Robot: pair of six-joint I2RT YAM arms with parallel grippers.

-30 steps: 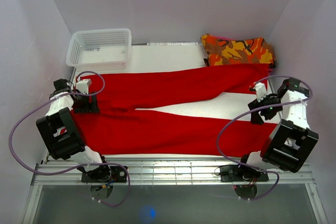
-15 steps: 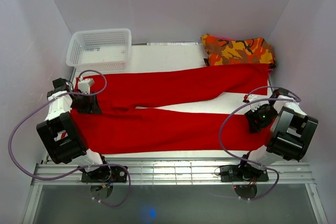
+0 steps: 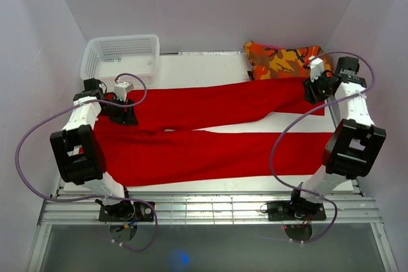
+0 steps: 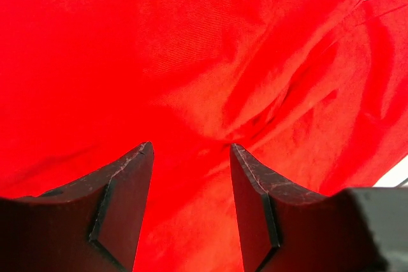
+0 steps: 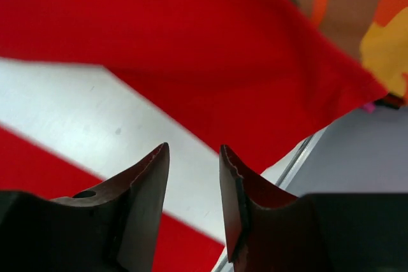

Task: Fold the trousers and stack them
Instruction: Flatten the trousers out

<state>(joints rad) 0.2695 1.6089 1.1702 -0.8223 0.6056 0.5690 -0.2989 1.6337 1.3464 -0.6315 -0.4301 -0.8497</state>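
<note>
Near edge first: the red trousers (image 3: 210, 151) lie flat across the counter (image 3: 197, 71), waist toward 9 o'clock and cuffs toward 3. The near leg runs along the front edge, with a clear bare strip left there. Between the legs a thin white wedge of counter opens toward 3 o'clock.

The left hand (image 3: 129, 118) sits over the waist end at about 10 o'clock. Its wrist cam has the fingers (image 4: 124, 202) well apart over rumpled red cloth, nothing pinched between them as far as I can see. The wrinkles there also show from above.

The right hand (image 3: 313, 90) is at 2 o'clock over the far leg's cuff. Its jaws are only partly open, and I see white counter and the cloth edge through the gap, nothing gripped. That cam also shows the cuff corner close to the counter's side edge.

At the back, the cuff touches an orange camo garment (image 3: 290, 62) at 1 o'clock. A white mesh basket (image 3: 121, 37) sits at 11, with bare counter between them.
</note>
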